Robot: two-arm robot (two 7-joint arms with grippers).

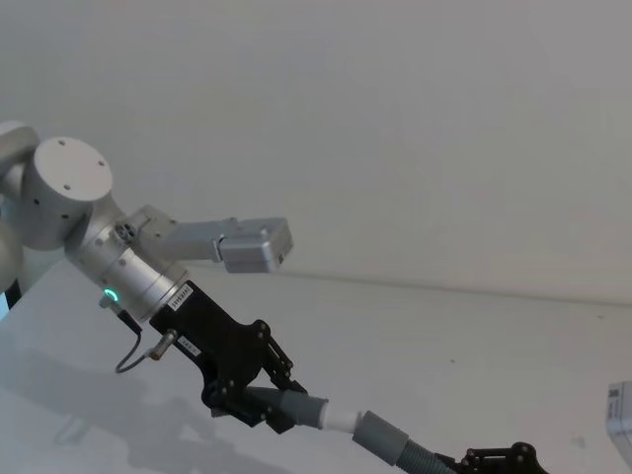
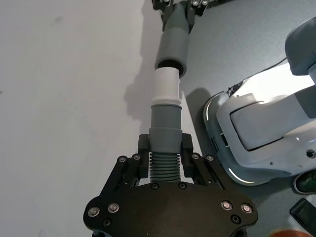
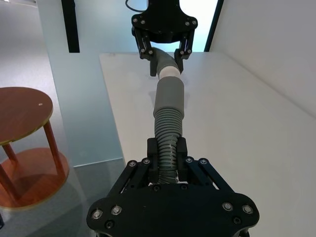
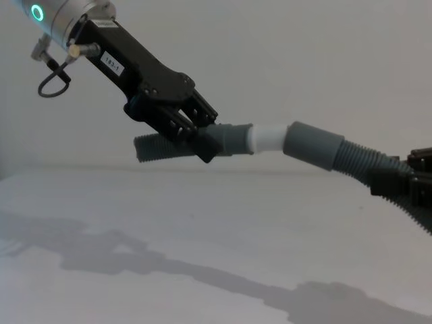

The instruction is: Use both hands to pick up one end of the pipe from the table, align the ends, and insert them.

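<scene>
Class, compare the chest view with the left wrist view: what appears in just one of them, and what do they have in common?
Chest view alone: the green ring light on the left wrist, and the table seen from the side below the raised pipe pieces.

Left wrist view alone: a white machine on the floor beside the table.

Both: the left gripper shut on its ribbed hose, and the white tube tip at the socket cuff's mouth.

Both black grippers, left gripper (image 4: 202,138) and right gripper (image 3: 168,153), hold dark grey ribbed hose pieces (image 4: 358,160). The narrow cuff (image 4: 229,140) is grey with a white tube tip (image 4: 266,140).

Left pincer (image 4: 196,138) holds hose with white tip (image 4: 266,140) at socket cuff's mouth.
</scene>
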